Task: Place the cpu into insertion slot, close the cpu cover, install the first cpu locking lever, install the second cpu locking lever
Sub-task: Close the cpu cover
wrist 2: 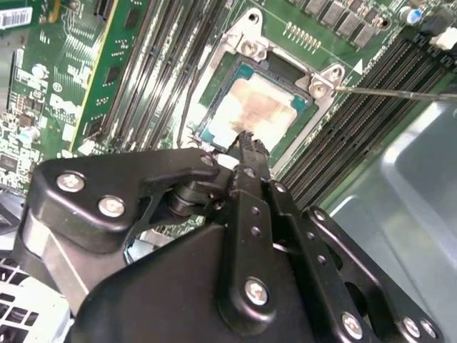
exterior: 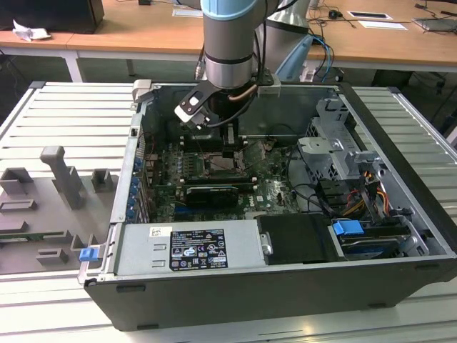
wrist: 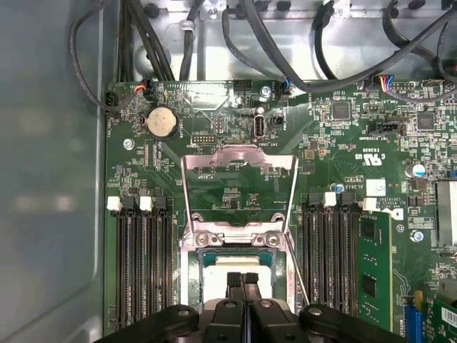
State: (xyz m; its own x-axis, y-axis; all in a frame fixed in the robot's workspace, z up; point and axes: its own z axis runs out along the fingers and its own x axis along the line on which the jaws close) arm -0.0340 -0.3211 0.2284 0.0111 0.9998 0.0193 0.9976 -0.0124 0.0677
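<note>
The cpu (wrist 2: 257, 107), a square chip with a dull silver-tan top, lies flat inside the insertion slot (wrist 2: 249, 47), whose silvery rim sits in the green board. In the first wrist view the cpu (wrist: 213, 275) shows beside the fingers. My gripper (wrist 2: 246, 138) is shut with nothing between its fingers. Its tips sit right over the chip's near edge, and I cannot tell whether they touch it. The cpu cover (wrist: 239, 151) is swung open behind the slot, with green board showing through its window. A thin lever rod (wrist 2: 400, 92) sticks out free beside the slot. In the exterior view the gripper (exterior: 230, 146) reaches down into the case.
Long black memory slots (wrist: 143, 264) flank the socket on both sides. A black card (exterior: 214, 193), the power supply (exterior: 189, 246), a drive cage (exterior: 335, 143) and cables (wrist: 214, 43) crowd the case. Grey fixtures (exterior: 64, 179) stand outside on the exterior view's left.
</note>
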